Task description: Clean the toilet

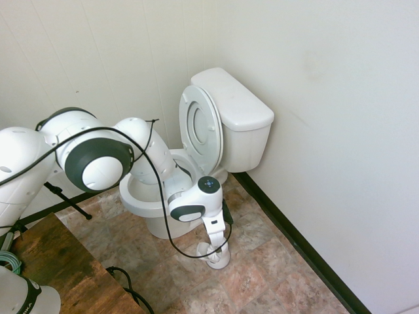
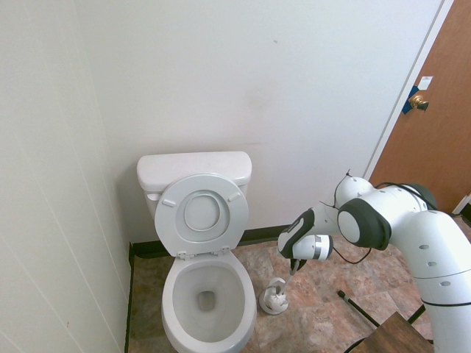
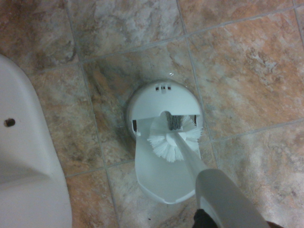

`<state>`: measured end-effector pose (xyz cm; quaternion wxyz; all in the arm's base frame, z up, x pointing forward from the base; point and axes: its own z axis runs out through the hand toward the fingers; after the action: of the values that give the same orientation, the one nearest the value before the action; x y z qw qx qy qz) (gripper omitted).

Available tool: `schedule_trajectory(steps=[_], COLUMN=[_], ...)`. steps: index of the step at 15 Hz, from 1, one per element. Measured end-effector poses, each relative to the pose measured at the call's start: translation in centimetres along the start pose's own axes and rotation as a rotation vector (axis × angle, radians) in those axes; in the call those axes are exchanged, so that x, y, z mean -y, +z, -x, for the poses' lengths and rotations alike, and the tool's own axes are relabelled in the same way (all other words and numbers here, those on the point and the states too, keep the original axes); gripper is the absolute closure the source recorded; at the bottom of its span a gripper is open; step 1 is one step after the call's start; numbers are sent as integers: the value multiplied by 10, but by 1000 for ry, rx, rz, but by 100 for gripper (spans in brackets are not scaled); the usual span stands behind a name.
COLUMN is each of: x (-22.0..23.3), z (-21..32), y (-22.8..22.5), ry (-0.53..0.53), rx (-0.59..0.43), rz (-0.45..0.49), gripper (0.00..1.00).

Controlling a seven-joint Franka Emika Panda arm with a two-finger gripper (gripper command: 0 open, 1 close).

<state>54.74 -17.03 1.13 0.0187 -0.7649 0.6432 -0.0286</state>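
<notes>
the gripper grips the brush handle, closed, directly above the holder beside the toilet; extraction step in hand, next lift clear and swing into the open bowl.

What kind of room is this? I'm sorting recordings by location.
A small bathroom, most likely: a white toilet with its lid raised stands against the wall, a toilet brush sits in its holder beside it, and the floor is tiled.

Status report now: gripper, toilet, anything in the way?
Gripper low over brush holder, on the brush handle. Toilet lid and seat up, bowl open. Nothing blocking the bowl.
</notes>
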Motion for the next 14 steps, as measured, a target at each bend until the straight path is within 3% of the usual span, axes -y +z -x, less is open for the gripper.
schedule_trajectory(steps=[8, 14], x=[-47, -20], z=[28, 47], y=[-118, -228], ry=[-10, -51], rx=[-25, -48], rz=[-38, -35], gripper=[100, 100])
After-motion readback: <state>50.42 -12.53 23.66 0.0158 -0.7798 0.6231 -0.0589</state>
